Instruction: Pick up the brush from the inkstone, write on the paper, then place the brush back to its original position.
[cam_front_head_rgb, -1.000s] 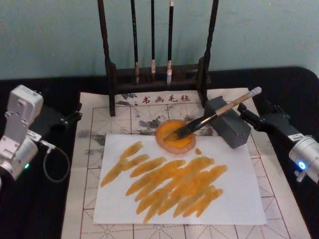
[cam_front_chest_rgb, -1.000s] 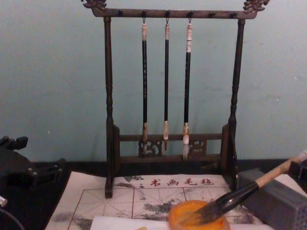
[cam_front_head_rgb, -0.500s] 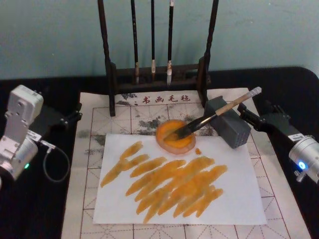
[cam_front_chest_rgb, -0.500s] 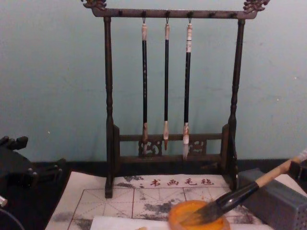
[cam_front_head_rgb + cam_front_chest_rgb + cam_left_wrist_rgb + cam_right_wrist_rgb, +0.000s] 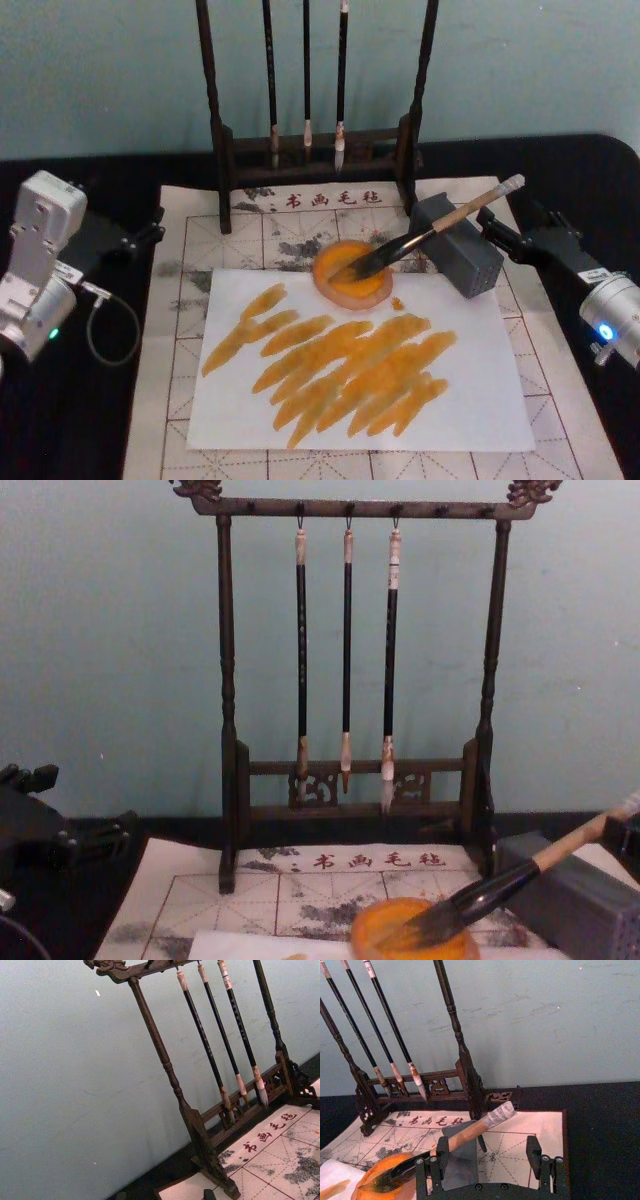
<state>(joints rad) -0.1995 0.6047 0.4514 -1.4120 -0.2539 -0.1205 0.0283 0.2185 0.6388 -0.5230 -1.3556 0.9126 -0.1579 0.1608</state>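
One brush lies propped on the grey block, its tuft in the orange inkstone. I judge it light and stiff; I'd grip the pale handle. My right gripper stands spread just beside it, holding nothing; the left gripper sits parked.

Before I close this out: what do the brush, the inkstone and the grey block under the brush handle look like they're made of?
Brush: pale handle, likely wood or bamboo, a wrapped end, glossy black lower section, dark hair tuft. Inkstone: orange, translucent rim, probably glass or resin, not stone. Grey block: matt, dotted end face, perhaps plastic or metal; unclear.
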